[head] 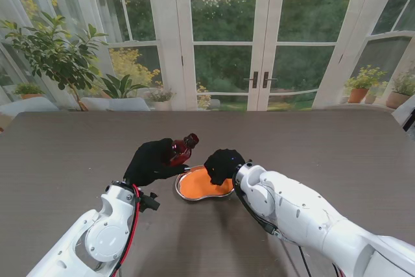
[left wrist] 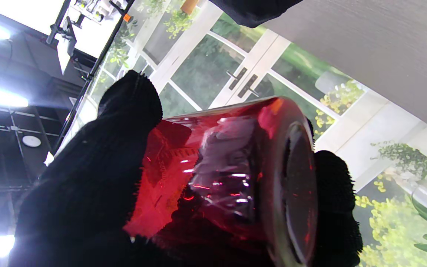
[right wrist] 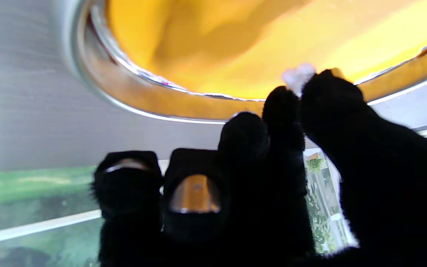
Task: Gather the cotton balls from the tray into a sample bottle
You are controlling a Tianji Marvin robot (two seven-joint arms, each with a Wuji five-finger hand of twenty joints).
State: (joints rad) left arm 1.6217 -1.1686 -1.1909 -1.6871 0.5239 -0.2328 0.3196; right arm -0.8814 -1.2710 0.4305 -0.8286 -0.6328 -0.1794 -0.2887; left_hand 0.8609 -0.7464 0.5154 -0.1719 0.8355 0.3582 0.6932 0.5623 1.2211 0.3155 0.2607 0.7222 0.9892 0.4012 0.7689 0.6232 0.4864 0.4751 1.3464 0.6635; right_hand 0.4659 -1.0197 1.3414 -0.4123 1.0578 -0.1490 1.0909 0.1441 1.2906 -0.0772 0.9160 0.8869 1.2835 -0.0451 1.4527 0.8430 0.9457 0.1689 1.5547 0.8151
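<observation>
Cotton ball, a small white tuft, showed between the thumb and forefinger tips of the right hand, which hovered over the right part of the tray. The other fingers of that hand were curled loosely and held nothing. The pinch looked light, with only a wisp of white peeking past the black glove, so I judged the grip to be shallow. The tray, a steel-rimmed kidney dish with an orange floor, sat on the dark table between the two arms. No other cotton could be made out on the orange floor in either view; much of it was hidden by the hand.

The left hand was closed around the red bottle and held it off the table, just beyond the tray's far left edge, tipped with its dark neck pointing up and to the right. From the left wrist view the bottle's body was wrapped firmly by the glove on both sides. Whether the mouth was open or capped could not be told.

The step in hand appeared to be carrying the tuft to the bottle. Doing it well would call for keeping the pinch steady while lifting clear of the steel rim, bringing the fingertips right over the neck, and releasing only once the tuft sat in the mouth. Turning the neck more upright would help.
</observation>
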